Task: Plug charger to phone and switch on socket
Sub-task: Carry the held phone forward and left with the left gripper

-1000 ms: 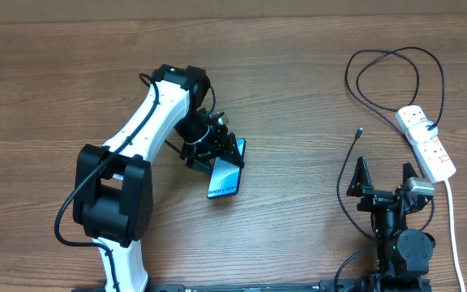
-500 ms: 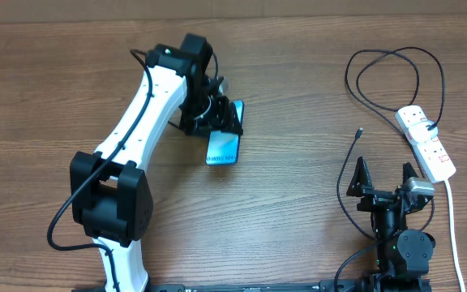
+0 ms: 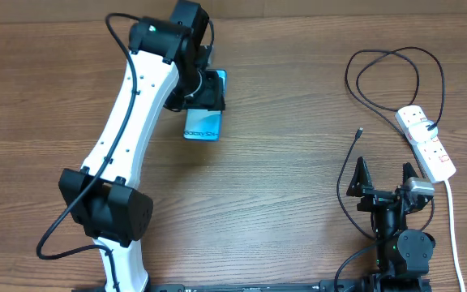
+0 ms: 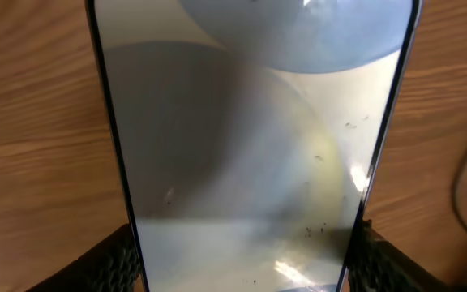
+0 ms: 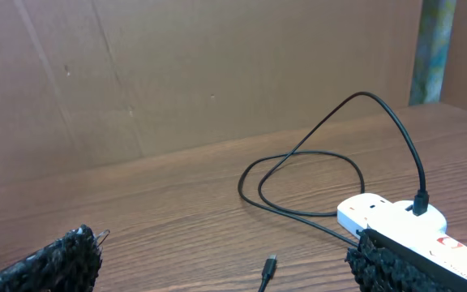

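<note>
My left gripper [image 3: 203, 91] is shut on the phone [image 3: 202, 123], whose light-blue screen faces up at the far left of the table. In the left wrist view the phone [image 4: 250, 138] fills the frame between my two fingers [image 4: 246, 259]. The black charger cable [image 3: 383, 65] loops at the far right, and its small free plug [image 3: 358, 132] lies on the wood; the plug also shows in the right wrist view [image 5: 270, 264]. The white socket strip [image 3: 425, 142] lies at the right edge and shows in the right wrist view [image 5: 404, 223]. My right gripper [image 3: 383, 174] is open and empty, near the front.
The strip's white cord [image 3: 452, 227] runs toward the front right edge. A brown cardboard wall [image 5: 201, 73] stands behind the table. The right arm's base [image 3: 400, 247] sits at the front right.
My left arm has carried the phone away from me and a little to the left, from mid-table toward the far side. The right arm has not moved.
</note>
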